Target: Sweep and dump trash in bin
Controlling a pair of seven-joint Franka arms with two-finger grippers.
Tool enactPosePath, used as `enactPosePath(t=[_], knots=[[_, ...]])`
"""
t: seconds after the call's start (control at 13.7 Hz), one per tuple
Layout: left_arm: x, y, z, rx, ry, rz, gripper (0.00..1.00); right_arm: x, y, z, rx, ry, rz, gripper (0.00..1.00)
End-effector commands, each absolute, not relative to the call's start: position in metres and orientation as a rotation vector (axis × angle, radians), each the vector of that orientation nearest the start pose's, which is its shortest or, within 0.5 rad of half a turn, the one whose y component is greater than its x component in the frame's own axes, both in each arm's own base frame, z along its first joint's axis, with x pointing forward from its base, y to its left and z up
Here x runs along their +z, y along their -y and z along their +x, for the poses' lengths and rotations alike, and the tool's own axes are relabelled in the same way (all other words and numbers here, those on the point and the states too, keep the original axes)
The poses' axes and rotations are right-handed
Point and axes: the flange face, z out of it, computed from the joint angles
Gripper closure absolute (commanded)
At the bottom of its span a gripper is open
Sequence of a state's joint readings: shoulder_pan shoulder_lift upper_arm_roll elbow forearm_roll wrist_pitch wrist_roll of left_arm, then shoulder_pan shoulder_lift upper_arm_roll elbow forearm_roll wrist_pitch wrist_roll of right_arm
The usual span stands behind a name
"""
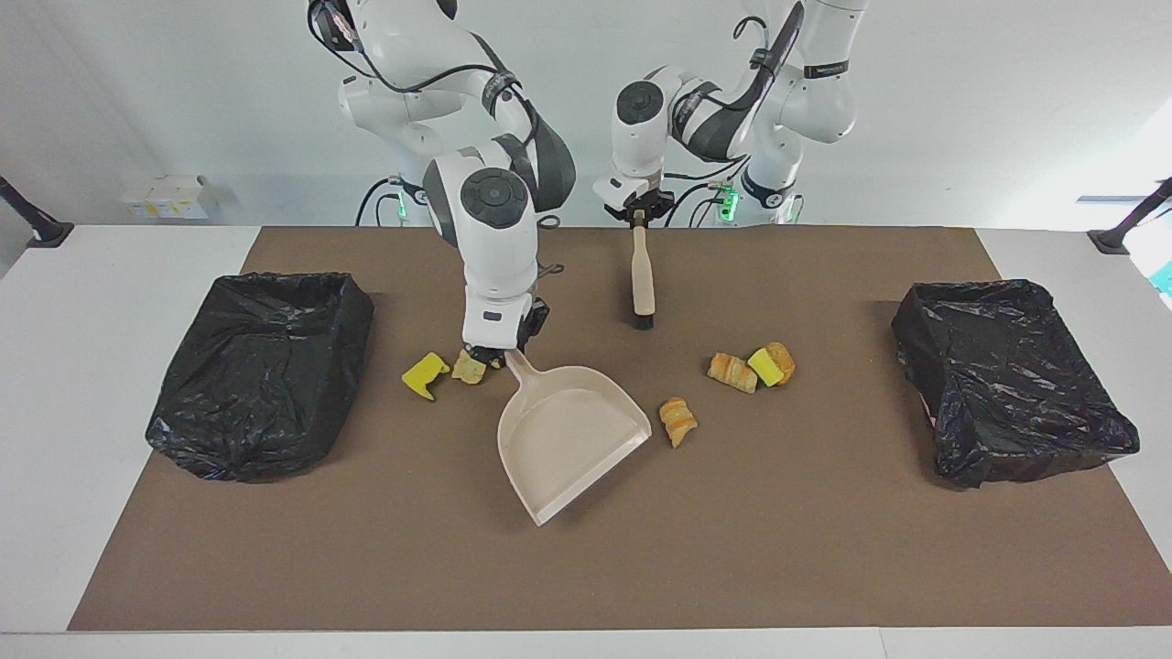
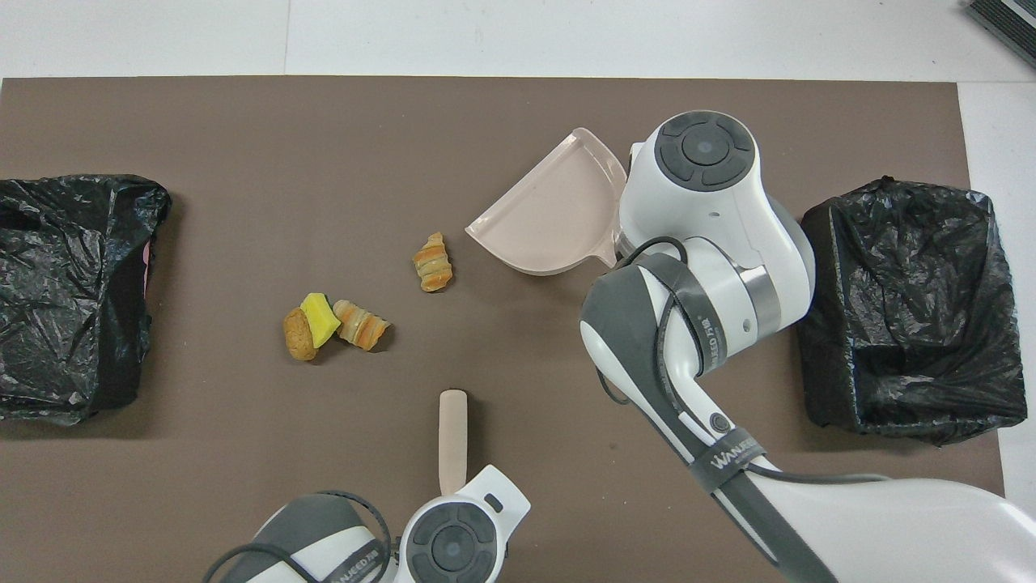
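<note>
My right gripper (image 1: 504,352) is shut on the handle of the beige dustpan (image 1: 569,437), whose mouth is turned toward a golden-brown trash lump (image 1: 678,421) beside its corner. In the overhead view my right wrist hides that gripper, and the dustpan (image 2: 550,214) shows beside it. A yellow chunk (image 1: 424,375) and a tan lump (image 1: 469,368) lie next to my right gripper. Three more trash pieces (image 1: 751,368) sit clustered toward the left arm's end. My left gripper (image 1: 640,216) is shut on the top of the beige brush (image 1: 643,275), bristles hanging down by the mat.
Two bins lined with black bags stand on the brown mat, one bin (image 1: 261,371) at the right arm's end, the other bin (image 1: 1012,375) at the left arm's end. The brush handle (image 2: 452,441) shows in the overhead view close to the robots.
</note>
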State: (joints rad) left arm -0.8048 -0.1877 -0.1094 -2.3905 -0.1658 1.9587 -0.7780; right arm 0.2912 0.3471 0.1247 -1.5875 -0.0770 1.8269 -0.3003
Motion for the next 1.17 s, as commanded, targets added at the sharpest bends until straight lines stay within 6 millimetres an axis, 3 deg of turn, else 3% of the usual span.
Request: enactPosePath(t=[0.0, 0.22, 0.36, 0.73, 0.87, 1.09], knots=[[0.408, 0.338, 0.286, 0.336, -0.043, -3.002, 1.00, 0.433, -0.242, 0.580, 0.215, 1.357, -2.866, 1.00], [0.442, 0.303, 0.312, 0.255, -0.010, -3.012, 1.00, 0.428, -0.235, 0.569, 0.259, 1.533, -2.770, 1.00], [0.455, 0.275, 0.337, 0.266, -0.050, -3.016, 1.00, 0.426, -0.228, 0.561, 0.314, 1.774, -2.617, 1.00], [0.454, 0.200, 0.390, 0.289, -0.077, -3.029, 1.00, 0.408, -0.232, 0.559, 0.318, 2.056, -2.535, 1.00], [0.454, 0.161, 0.414, 0.287, -0.053, -3.039, 1.00, 0.395, -0.245, 0.554, 0.341, 2.171, -2.505, 1.00], [0.449, 0.121, 0.429, 0.289, -0.004, -3.042, 1.00, 0.378, -0.264, 0.551, 0.366, 2.277, -2.465, 1.00]])
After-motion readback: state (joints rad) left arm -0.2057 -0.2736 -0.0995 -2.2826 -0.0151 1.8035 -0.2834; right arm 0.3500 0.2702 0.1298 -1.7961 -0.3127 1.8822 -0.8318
